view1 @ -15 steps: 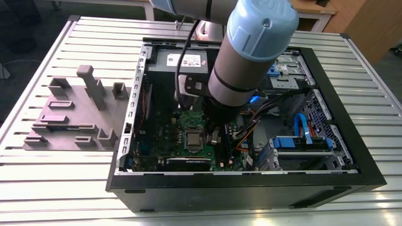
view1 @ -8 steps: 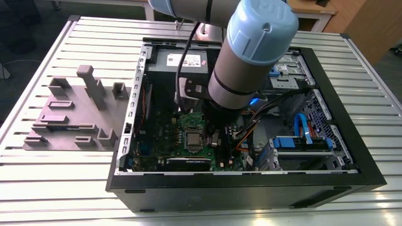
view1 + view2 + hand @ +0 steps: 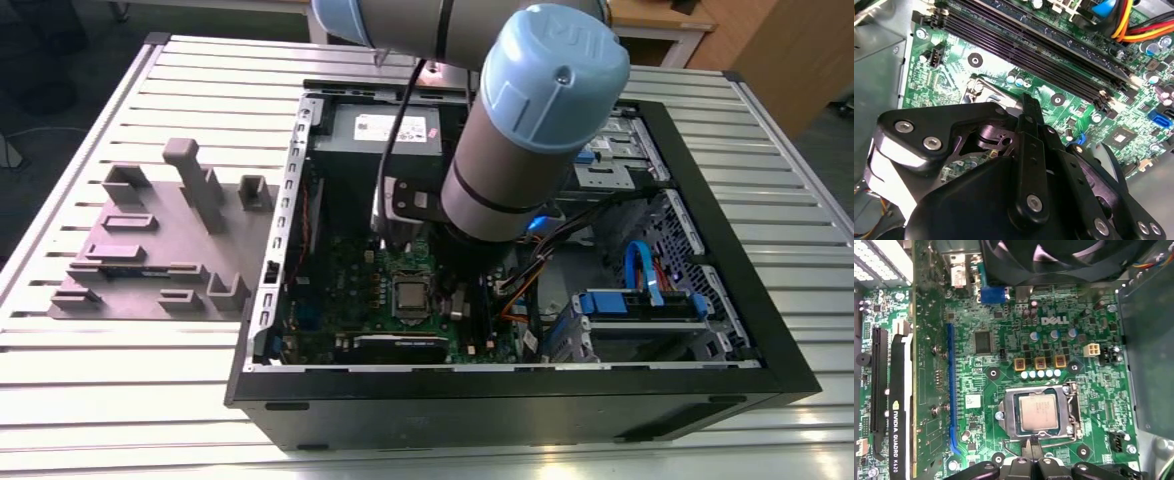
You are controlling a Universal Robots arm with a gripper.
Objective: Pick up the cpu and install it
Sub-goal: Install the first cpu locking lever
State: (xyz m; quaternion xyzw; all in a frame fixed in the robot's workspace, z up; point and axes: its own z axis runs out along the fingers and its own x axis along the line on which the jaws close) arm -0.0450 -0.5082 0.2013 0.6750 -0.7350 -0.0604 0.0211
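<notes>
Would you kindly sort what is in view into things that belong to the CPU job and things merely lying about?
Belongs to the job:
cpu, lying in its socket
gripper, beside the socket
motherboard

Lying about:
grey fixture block
graphics card
memory slots
fan

exterior view looks down from afar; both wrist views near motherboard (image 3: 1064, 340).

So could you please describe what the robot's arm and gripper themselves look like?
The arm is a thick silver-grey tube with rounded pale blue joint caps and a black band near the wrist; a black cable runs along it. The gripper is matte black, built from flat linkage plates joined by silver screws, with a pale band on its body.
</notes>
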